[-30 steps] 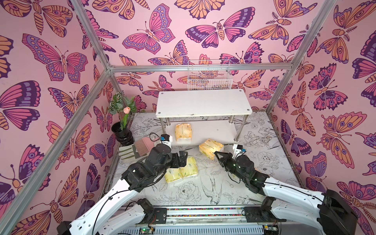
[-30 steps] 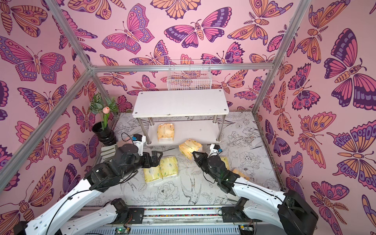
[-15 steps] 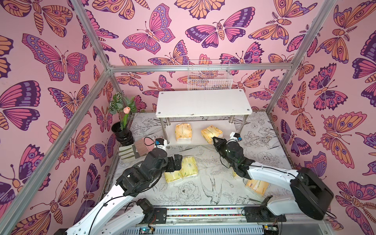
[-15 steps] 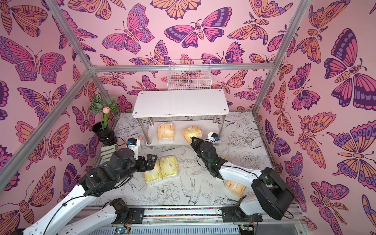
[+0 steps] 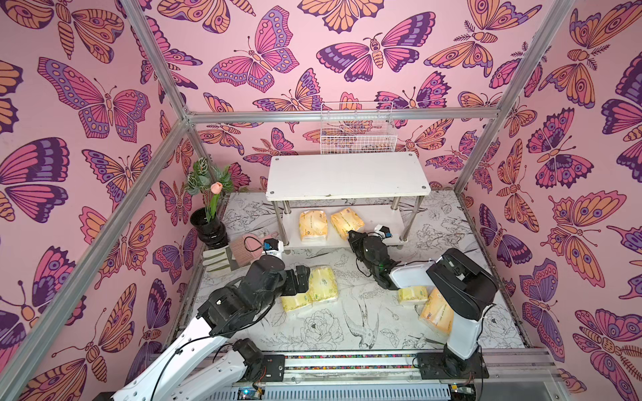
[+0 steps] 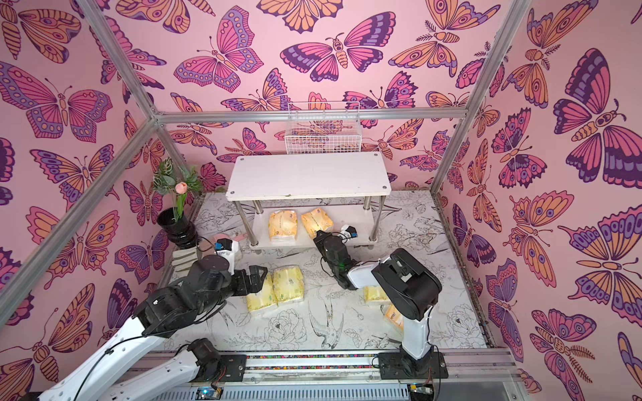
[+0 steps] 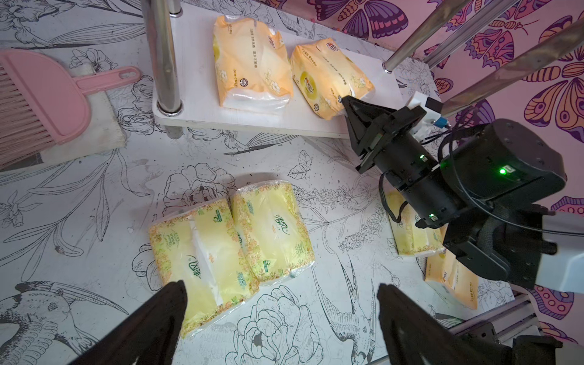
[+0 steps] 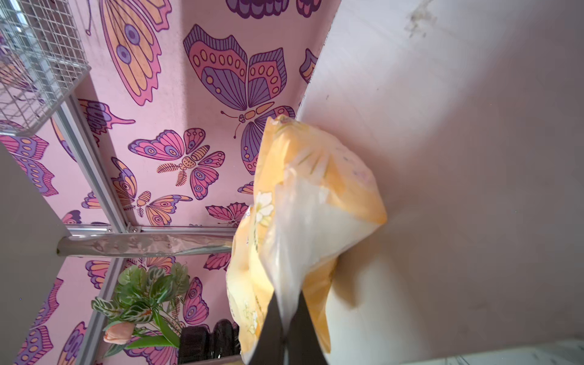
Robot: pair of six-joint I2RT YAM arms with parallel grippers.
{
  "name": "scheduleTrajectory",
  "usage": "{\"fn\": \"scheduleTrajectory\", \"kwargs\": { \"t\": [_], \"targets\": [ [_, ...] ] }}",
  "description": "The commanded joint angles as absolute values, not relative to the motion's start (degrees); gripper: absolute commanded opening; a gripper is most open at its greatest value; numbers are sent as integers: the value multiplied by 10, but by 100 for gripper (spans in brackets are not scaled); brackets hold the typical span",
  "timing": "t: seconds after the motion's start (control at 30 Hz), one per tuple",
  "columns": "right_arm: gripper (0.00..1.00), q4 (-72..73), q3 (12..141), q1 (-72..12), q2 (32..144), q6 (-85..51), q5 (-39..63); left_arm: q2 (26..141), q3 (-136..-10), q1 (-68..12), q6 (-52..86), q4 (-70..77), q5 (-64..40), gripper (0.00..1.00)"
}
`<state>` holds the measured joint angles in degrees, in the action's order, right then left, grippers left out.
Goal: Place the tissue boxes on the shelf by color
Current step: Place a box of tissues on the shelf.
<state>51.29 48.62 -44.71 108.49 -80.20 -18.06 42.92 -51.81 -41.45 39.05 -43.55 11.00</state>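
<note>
The right gripper [image 5: 351, 234] reaches in under the top board of the shelf [image 5: 347, 177]. Its jaws are pinched tight on the clear wrapper end of the held orange pack [image 5: 346, 219], and the right wrist view shows the plastic squeezed between the black fingers [image 8: 267, 335]. That pack rests askew on the lower board, with the gripper at its front corner. Just beside it, toward the left front post, a second orange pack [image 5: 312, 225] lies flat on the same board.

Well above the printed table [image 5: 312, 333], the left gripper [image 5: 303, 277] hangs with its jaws spread wide, holding nothing. Right below and ahead of it two packs lie side by side, touching along their long edges: the nearer yellow-green pack [image 7: 202, 262], whose end shows between the open fingers in the left wrist view, and the farther yellow-green pack [image 7: 271, 227].

A third yellow-green pack [image 5: 411, 295] lies on the table under the right arm, partly hidden. A third orange pack [image 5: 436, 312] lies just beside it, nearer the front rail.
</note>
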Motion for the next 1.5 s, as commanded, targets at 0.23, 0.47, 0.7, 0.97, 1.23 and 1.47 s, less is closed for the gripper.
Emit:
{"fn": "scheduleTrajectory", "kwargs": {
  "t": [0.23,0.47,0.7,0.97,1.23,1.47],
  "targets": [
    [7,543,523,-476,1138,-873,-239,432,-515,-409,393,-450,114,100],
    [59,555,518,-500,1126,-861,-215,431,-516,-408,392,-450,116,100],
    [69,467,447,-498,995,-786,-200,428,-514,-406,392,-449,119,100],
    [74,276,464,-387,904,-658,-79,428,-515,-405,387,-449,118,100],
    [74,194,548,-307,963,-574,40,426,-516,-404,383,-450,114,100],
    [73,201,587,-293,1026,-559,78,428,-517,-403,381,-453,113,100]
  ]
}}
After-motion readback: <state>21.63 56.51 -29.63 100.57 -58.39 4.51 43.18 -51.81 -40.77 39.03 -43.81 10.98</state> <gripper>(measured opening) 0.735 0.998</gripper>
